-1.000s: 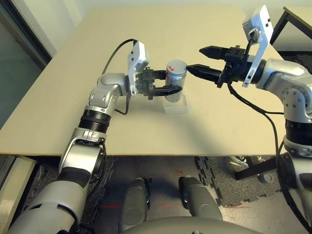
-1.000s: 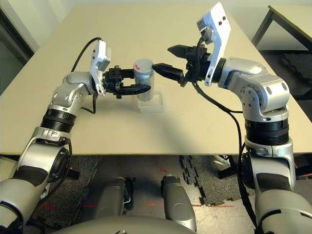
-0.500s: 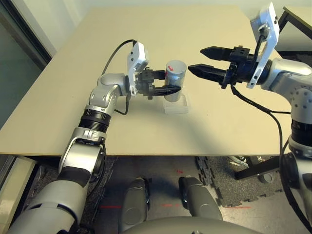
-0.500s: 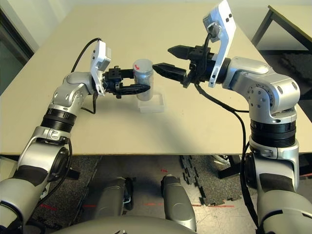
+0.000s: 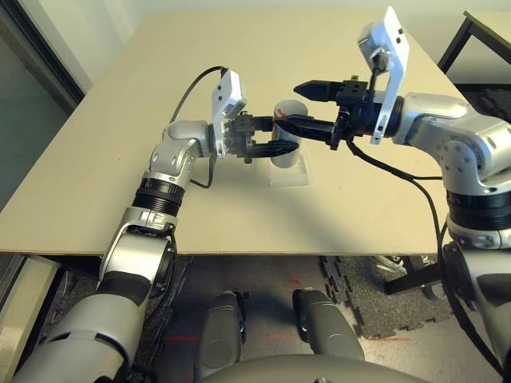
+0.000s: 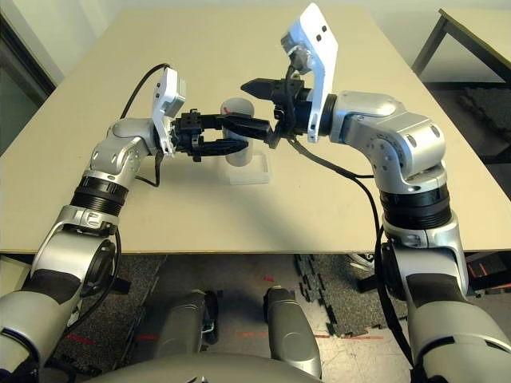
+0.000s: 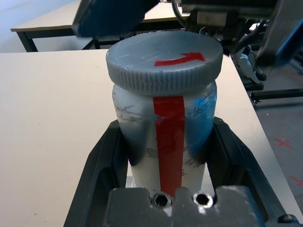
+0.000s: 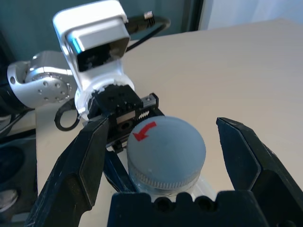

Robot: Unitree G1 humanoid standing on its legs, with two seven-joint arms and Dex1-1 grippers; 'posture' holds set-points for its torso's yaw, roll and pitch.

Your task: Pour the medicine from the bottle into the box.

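Observation:
The white-grey bottle (image 5: 286, 155) with a red label strip (image 7: 169, 142) stands upright over the clear box (image 5: 289, 175), its grey cap (image 8: 165, 146) on. My left gripper (image 5: 275, 136) is shut on the bottle's body from the left, one finger on each side. My right gripper (image 5: 287, 105) reaches in from the right at cap height and is open, its fingers (image 8: 80, 161) standing either side of the cap with a gap to it. The medicine is hidden.
The beige table (image 5: 359, 215) stretches wide and bare around the box on all sides. A second table with a dark frame (image 5: 487, 32) stands beyond the far right corner. The front edge runs close to my body.
My right gripper has swung left from beside the bottle until its open fingers straddle the cap. The left gripper and the bottle have stayed in place.

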